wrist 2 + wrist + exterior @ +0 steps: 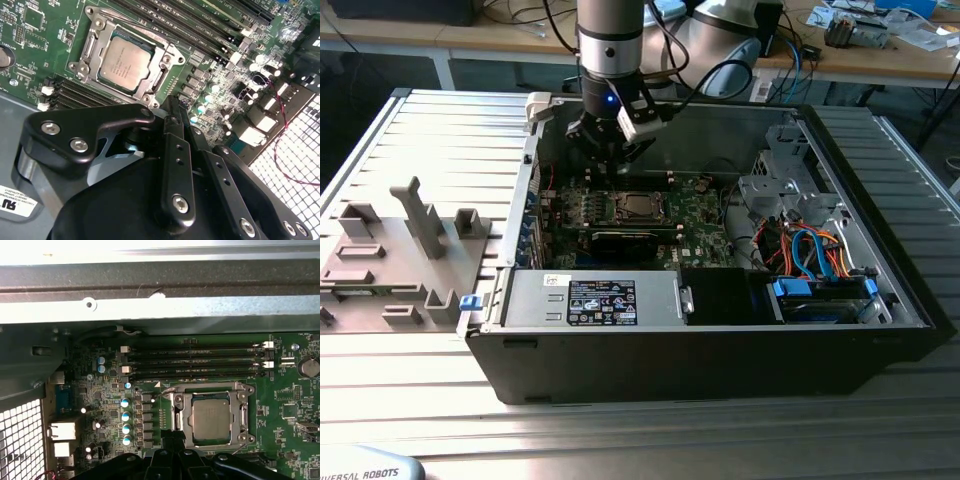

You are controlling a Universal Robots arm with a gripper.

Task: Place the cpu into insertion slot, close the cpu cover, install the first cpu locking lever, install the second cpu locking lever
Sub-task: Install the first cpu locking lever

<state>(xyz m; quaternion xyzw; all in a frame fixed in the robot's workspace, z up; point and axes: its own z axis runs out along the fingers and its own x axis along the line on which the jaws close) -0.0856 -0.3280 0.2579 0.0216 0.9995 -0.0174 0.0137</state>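
Black linkages of my gripper (172,107) crowd the near part of the second wrist view, the fingers drawn narrow with their tips close together and nothing between them. Just beyond the tips lies the slot (125,60), and the cpu (122,62) already sits flat inside it, dull silver top showing. Over it the cover (162,60) looks folded down, its frame ringing the chip through the square cut-out.

Seen in the first wrist view, the same socket (210,417) sits directly ahead of my fingers, touching nothing of mine; a thin wire lever (172,410) runs along the socket's edge on the side nearest my tips, its long axis parallel to that edge. Whether it is latched I cannot tell. I judge seating and cover done, levers in hand.

Past the socket run the memory slots (195,360), then the case wall (160,310). From the exterior view I hang just above the board (700,245), close to the back wall.
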